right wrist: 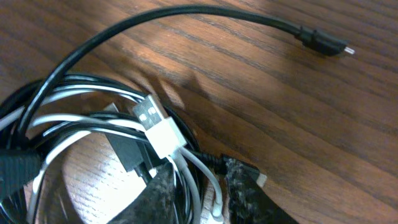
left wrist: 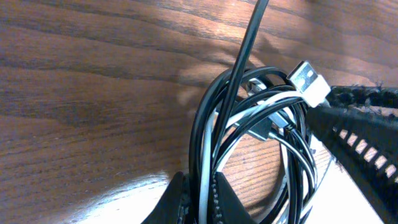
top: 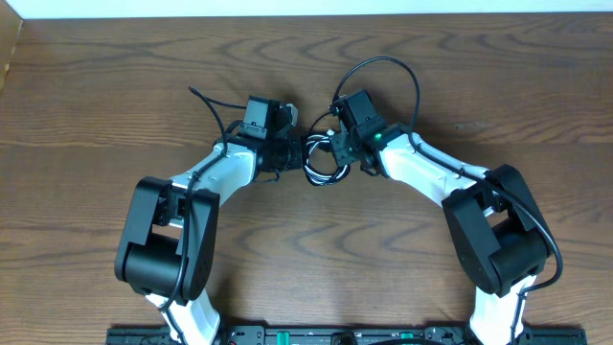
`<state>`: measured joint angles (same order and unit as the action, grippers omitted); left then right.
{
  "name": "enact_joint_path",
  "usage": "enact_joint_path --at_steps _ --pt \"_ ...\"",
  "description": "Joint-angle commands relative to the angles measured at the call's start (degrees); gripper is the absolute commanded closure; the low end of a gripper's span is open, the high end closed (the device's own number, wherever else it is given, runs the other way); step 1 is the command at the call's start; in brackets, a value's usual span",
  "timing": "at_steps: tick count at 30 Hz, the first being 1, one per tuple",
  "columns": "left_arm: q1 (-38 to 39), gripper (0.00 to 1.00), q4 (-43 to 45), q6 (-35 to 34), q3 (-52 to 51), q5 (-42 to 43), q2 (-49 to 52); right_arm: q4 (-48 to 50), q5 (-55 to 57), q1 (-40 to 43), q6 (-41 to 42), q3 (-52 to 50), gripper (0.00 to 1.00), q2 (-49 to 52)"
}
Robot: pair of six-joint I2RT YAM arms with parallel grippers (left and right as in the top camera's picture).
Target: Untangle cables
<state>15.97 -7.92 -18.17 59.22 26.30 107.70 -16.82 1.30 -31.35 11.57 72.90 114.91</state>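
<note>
The cables (top: 321, 165), one black and one white, lie looped in a small bundle at the table's middle, between both arms. My left gripper (top: 293, 153) is at the bundle's left side. In the left wrist view it (left wrist: 202, 184) is shut on black and white strands of the loop (left wrist: 214, 118). My right gripper (top: 339, 151) is at the bundle's right side, and its jaws (right wrist: 202, 182) are closing on several white and black strands. A white USB plug (right wrist: 158, 127) sticks out above them. The black cord's small plug end (right wrist: 323, 43) lies free on the wood.
The wooden table (top: 115, 86) runs to a far edge at the top of the overhead view. Thicker black arm wires (top: 388, 65) arch behind the right wrist. The arm bases and a rail (top: 316, 335) stand at the near edge.
</note>
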Motion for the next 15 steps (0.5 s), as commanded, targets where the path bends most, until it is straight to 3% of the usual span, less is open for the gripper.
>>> enact_joint_path --at_steps 1,4,15 --pt "0.26 0.92 -0.15 -0.09 0.24 1.57 0.96 0.13 0.59 -0.24 0.42 -0.26 0.89 0.55" --pt "0.26 0.92 -0.15 -0.09 0.24 1.55 0.96 -0.11 1.9 -0.24 0.48 -0.26 0.99 0.55" --pt "0.26 0.92 -0.15 -0.09 0.24 -3.41 0.96 -7.26 4.81 -0.07 6.49 0.2 0.99 -2.16"
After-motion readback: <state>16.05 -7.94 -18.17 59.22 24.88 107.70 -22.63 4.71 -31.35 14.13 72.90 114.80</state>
